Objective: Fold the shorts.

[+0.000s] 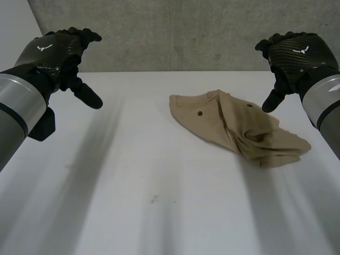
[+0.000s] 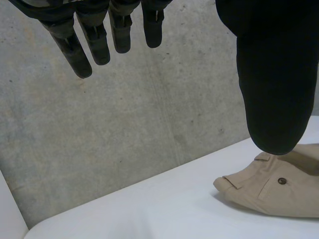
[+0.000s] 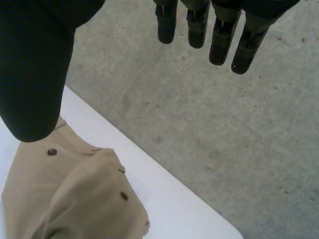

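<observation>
Shorts: tan, rumpled, lying loose on the white worktop, toward its far right corner, a bit in from the far edge; we see dark buttons on the fabric; left robot hand hangs above the worktop's left side, well apart from the cloth, fingers straight w/ thumb spread, nothing held; right robot hand hovers by the right edge, near the shorts but not touching, fingers straight too, empty; concrete wall behind.
</observation>
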Motion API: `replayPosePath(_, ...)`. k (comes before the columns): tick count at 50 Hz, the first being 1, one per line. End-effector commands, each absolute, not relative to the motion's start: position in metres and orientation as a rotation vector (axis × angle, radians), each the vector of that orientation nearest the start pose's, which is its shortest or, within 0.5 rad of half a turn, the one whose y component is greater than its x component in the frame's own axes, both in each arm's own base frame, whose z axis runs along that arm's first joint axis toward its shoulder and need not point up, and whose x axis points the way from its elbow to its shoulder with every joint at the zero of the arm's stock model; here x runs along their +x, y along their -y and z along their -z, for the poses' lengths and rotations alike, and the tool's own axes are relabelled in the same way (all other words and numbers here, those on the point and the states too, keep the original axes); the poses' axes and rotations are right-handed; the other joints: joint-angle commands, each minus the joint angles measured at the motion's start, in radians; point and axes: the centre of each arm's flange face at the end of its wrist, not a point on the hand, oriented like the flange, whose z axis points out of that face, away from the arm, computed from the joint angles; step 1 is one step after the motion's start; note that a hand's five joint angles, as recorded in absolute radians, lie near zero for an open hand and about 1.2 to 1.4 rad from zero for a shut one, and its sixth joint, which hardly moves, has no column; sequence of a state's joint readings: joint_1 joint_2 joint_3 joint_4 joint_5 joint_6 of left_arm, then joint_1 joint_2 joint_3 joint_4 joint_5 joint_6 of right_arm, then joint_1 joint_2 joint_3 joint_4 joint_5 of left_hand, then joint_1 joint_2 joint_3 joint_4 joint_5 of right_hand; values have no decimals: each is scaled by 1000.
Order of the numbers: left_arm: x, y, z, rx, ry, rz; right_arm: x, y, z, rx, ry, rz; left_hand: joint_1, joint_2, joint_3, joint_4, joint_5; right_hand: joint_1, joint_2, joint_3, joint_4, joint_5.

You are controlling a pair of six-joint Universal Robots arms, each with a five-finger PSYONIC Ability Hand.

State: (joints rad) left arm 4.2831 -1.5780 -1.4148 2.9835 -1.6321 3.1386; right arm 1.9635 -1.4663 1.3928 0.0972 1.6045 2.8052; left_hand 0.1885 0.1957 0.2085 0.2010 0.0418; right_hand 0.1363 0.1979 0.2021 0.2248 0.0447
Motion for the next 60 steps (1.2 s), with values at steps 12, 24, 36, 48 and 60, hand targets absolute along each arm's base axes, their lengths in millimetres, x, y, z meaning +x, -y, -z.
replayPosePath(12,-241,224,-340,445,-2397,2371,245,274,-291,-971,-2228,2144,-13,-20,-33,-26,-41,38,-23,-28,-50,-45)
replayPosePath(24,-244,228,-332,454,-2416,2347,249,353,-237,-740,-2213,1935,-13,-20,-33,-26,-41,38,-23,-28,-50,-45)
replayPosePath(36,-247,234,-323,463,-2428,2325,263,408,-175,-695,-2208,1858,-13,-20,-33,-26,-41,224,163,158,136,141)
replayPosePath(48,-246,234,-328,455,-2403,2357,270,400,-219,-710,-2136,1907,-13,-20,-33,-26,-41,1260,1198,1194,1171,1177)
replayPosePath(60,-242,232,-341,429,-2353,2412,327,253,-289,-1036,-1726,1763,-13,-20,-33,-26,-41,1260,1198,1194,1171,1177)
